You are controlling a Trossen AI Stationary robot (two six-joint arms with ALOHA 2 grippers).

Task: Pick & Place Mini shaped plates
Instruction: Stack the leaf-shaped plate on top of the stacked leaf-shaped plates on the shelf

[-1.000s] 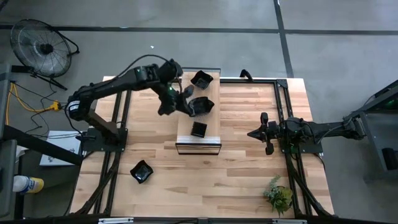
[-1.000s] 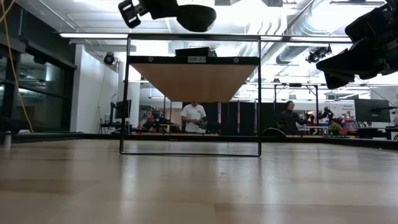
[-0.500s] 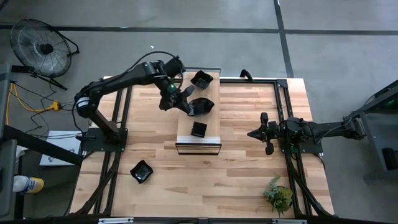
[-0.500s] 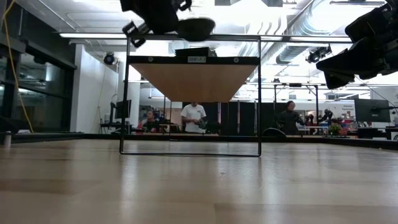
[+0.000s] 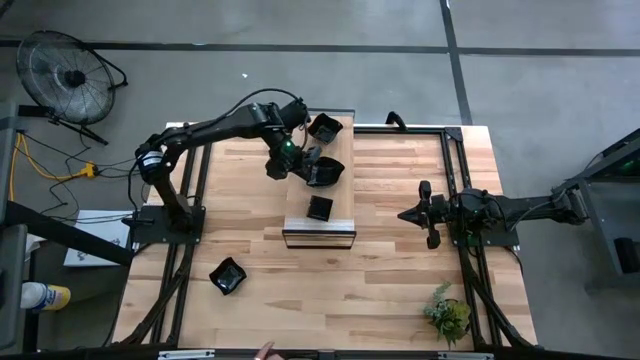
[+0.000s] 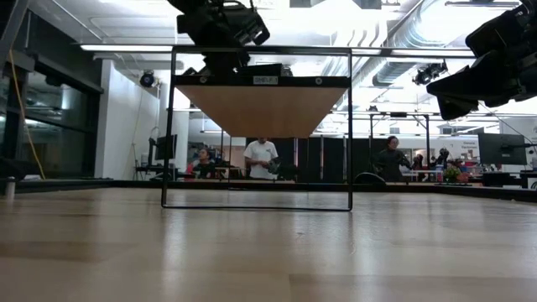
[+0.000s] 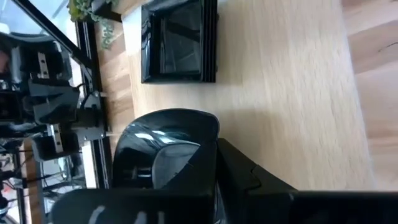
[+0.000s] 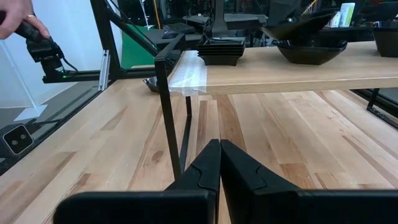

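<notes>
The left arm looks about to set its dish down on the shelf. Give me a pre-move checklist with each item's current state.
1. Left gripper shut on the round plate: ok.
2. Plate over the raised shelf, not past its edge: ok in the high view.
3. Plate clear of the square plate and the far plate: ok, gaps show on both sides.
4. Plate resting on the shelf surface: cannot tell.
5. Right gripper shut, parked away from the shelf: ok.
6. Plate on the table waiting, unobstructed: ok.

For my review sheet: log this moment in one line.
left gripper: shut on round plate, over raised shelf | right gripper: shut, waiting
</notes>
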